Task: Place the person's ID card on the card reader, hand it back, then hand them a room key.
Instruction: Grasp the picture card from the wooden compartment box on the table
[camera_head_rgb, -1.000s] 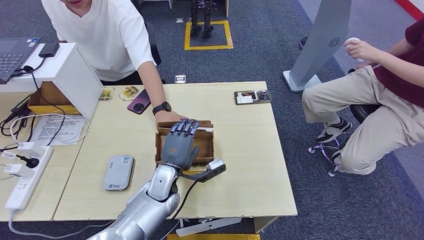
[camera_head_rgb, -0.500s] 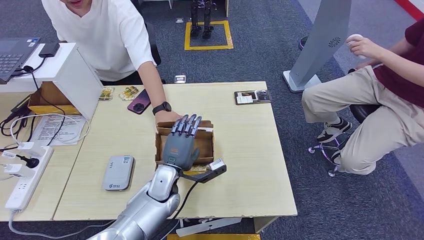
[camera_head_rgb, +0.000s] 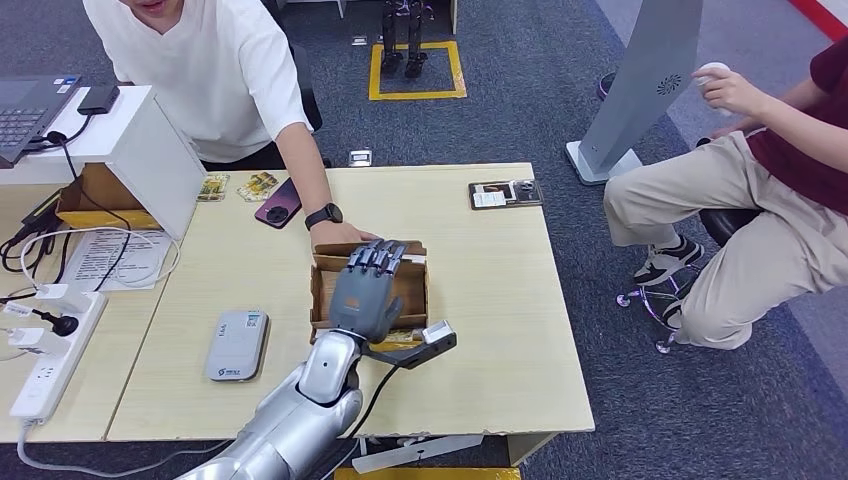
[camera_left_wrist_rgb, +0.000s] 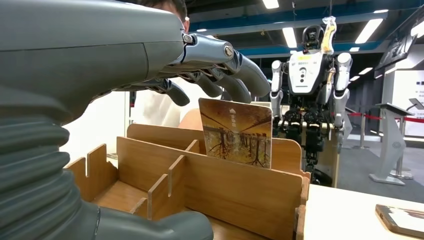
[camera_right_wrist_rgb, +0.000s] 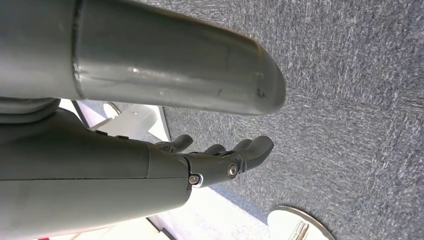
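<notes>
Appears to be at the room-key stage, as a judgement only: no ID card seen in either hand, card reader (camera_head_rgb: 237, 345) lying bare on the pale tabletop (camera_head_rgb: 490, 300), well apart from the box. Reading and return of the ID card cannot be confirmed from these views. Key pick-up and hand-over not yet done.

Left hand (camera_head_rgb: 365, 290) poised over the wooden divided box (camera_head_rgb: 322, 300), fingers (camera_left_wrist_rgb: 235, 65) extended and slightly curled, spread above the card, holding nothing; no contact with the card visible in the left wrist view. Right hand (camera_right_wrist_rgb: 220, 160) hanging beside the body above grey carpet, fingers loosely curled, nothing in them.

Room key card (camera_left_wrist_rgb: 235, 131): standing upright in a slot of the box, upper part clear of the partition, face printed with a brown-and-gold tree scene, edges straight, no visible bend. Thin, stiff, likely to need a pinch at the exposed top edge.

Person's hand (camera_head_rgb: 345, 235) resting at the far rim of the box, close to the robot's fingertips.
</notes>
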